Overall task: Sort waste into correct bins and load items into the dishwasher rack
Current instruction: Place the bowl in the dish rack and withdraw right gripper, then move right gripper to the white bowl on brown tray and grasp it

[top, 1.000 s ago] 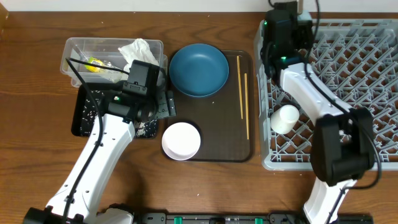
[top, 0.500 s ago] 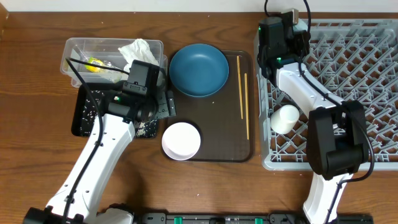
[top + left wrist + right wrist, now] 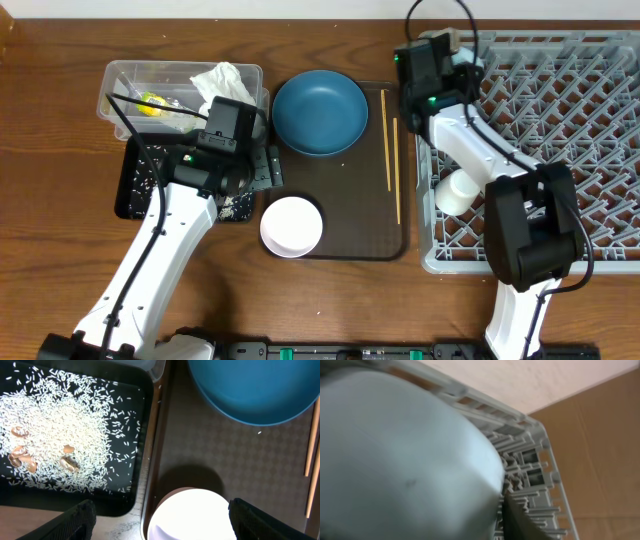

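Observation:
My left gripper (image 3: 267, 168) is open and empty. In its wrist view the jaws (image 3: 170, 522) straddle the white bowl (image 3: 186, 516), which sits on the brown serving tray (image 3: 350, 215) at its front left (image 3: 292, 226). The dark blue dish (image 3: 320, 112) and two chopsticks (image 3: 391, 150) also lie on that tray. My right gripper (image 3: 432, 62) is at the far-left corner of the grey rack (image 3: 560, 120). It is opening at a blurred light blue bowl (image 3: 395, 460) that fills its wrist view. The small white cup (image 3: 456, 190) lies in the rack.
The clear tub (image 3: 125, 75) holds white tissue (image 3: 225, 80) and the yellow-green wrapper (image 3: 150, 103). The black tray (image 3: 128, 180) in front of it holds rice grains (image 3: 60, 425) and some brown bits (image 3: 22, 455). Bare wood table lies at the front left.
My right arm has moved slightly left and down at the rack's far-left corner. The left arm and the things on the serving tray have not moved.

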